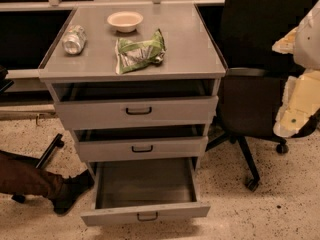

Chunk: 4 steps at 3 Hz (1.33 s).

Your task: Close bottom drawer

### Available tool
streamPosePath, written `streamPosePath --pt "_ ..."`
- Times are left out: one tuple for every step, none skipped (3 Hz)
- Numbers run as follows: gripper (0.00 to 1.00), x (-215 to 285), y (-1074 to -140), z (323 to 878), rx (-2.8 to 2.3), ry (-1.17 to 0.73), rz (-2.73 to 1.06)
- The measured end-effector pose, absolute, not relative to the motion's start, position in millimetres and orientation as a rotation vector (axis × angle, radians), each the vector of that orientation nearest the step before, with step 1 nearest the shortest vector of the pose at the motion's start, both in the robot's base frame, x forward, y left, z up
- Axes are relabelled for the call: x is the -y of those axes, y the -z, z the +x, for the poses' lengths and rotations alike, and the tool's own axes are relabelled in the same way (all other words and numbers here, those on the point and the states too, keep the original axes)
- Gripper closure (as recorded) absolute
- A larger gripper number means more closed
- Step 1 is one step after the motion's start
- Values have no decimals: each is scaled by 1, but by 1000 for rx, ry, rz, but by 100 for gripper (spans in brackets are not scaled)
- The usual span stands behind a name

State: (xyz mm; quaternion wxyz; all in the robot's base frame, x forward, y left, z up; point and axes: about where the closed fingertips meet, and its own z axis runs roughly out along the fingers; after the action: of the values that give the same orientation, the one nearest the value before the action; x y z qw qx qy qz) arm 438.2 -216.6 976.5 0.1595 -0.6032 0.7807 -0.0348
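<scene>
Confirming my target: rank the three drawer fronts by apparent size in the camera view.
1. top drawer front
2. middle drawer front
3. bottom drawer front, pulled open and foreshortened, so unsure
The gripper is at the right edge.

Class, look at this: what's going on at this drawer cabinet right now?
A robot is meant to shut the bottom drawer, which stands pulled far out and empty. Its claw hangs at the right edge, by the office chair, apart from the drawer. A bowl, silver can and green snack bag lie on the cabinet.
</scene>
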Motion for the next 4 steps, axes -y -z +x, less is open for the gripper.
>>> streamPosePath --pt "0 217 -976 438 -2229 100 -1716" --pt "0 223 -938 429 -2269 45 -1707" --pt "0 229 -852 412 -2317 -81 -1709" --pt "0 226 -745 384 -2380 -277 -1733"
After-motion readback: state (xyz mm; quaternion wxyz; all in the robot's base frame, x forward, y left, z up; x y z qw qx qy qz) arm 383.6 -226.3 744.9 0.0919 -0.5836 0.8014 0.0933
